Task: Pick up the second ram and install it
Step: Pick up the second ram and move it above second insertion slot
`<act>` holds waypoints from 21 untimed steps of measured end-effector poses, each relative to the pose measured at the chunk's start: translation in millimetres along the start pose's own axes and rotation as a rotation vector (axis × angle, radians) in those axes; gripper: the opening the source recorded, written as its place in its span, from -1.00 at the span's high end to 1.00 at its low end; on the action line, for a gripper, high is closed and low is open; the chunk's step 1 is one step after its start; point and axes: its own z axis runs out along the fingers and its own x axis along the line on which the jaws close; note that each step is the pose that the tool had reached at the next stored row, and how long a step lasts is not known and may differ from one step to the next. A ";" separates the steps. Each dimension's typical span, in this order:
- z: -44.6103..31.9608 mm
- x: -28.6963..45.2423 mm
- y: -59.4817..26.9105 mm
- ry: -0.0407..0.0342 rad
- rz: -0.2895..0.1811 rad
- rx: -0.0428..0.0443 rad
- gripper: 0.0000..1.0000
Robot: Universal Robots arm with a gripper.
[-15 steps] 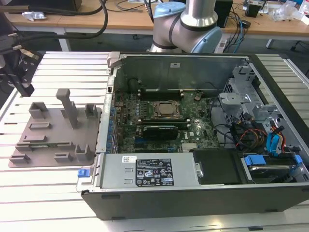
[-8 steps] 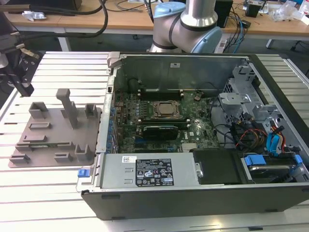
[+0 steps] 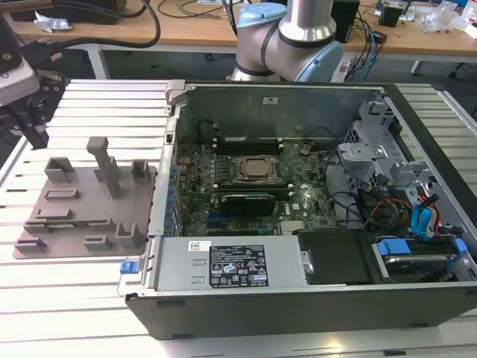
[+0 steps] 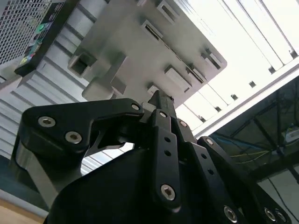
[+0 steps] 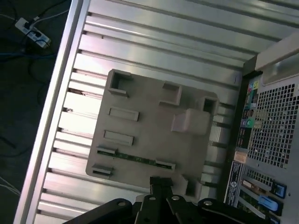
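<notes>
My gripper (image 5: 161,180) hangs clenched, empty, over the grey tray (image 5: 154,121); its slot presents the second ram (image 5: 138,159) edge-up for grasping.

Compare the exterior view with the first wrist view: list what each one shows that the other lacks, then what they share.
The exterior view adds the opened case's inside: motherboard, CPU socket, power supply, and the arm's base. The first wrist view adds the case's rear panel, a power strip on the floor, and the second ram, plainly green, lying in a slot of the grey tray. Both share that tray, the slatted table and the claw near it.
</notes>
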 end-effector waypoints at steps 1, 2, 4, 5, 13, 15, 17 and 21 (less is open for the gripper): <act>0.0 0.0 0.0 0.0016 -0.028 -0.0007 0.80; 0.0 0.0 0.0 0.0024 -0.043 -0.0011 0.80; 0.0 0.0 0.0 0.0046 -0.083 -0.0021 0.80; 0.0 0.0 0.0 0.0054 -0.098 -0.0025 0.80; 0.0 0.0 0.0 0.0106 -0.193 -0.0050 0.80; 0.0 0.0 0.0 0.0119 -0.218 -0.0056 0.80; 0.0 0.0 0.0 0.0131 -0.240 -0.0062 0.80; 0.0 0.0 0.0 0.0154 -0.280 -0.0073 0.80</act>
